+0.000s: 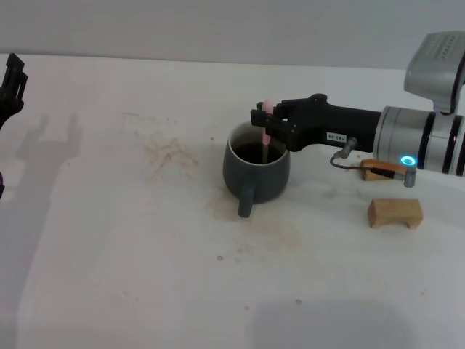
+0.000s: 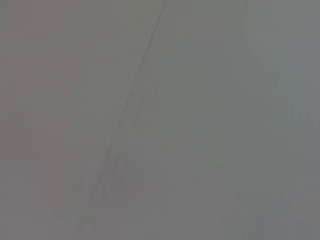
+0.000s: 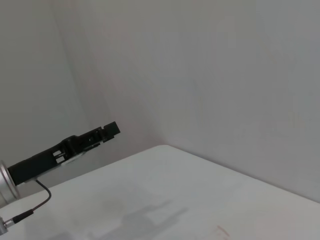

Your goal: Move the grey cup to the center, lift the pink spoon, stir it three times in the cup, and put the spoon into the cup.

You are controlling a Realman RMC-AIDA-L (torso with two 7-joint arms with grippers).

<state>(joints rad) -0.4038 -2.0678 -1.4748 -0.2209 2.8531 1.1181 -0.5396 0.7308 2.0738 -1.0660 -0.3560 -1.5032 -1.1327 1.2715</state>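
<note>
Spoon [image 1: 266,138] upright in mug [image 1: 256,173], pinched by right hand [image 1: 267,125] for stirring; left hand [image 1: 11,83] parked, grip unreadable.

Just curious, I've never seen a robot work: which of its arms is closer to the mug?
The right. Its pincer is over the mug, holding the spoon upright in the drink. The left pincer is far off at the table's edge.

My head camera looks forward and down over the worktop [image 1: 145,276] from above. My right wrist camera sits low, facing across the same worktop toward bare walls. My left wrist camera shows only blank grey.
</note>
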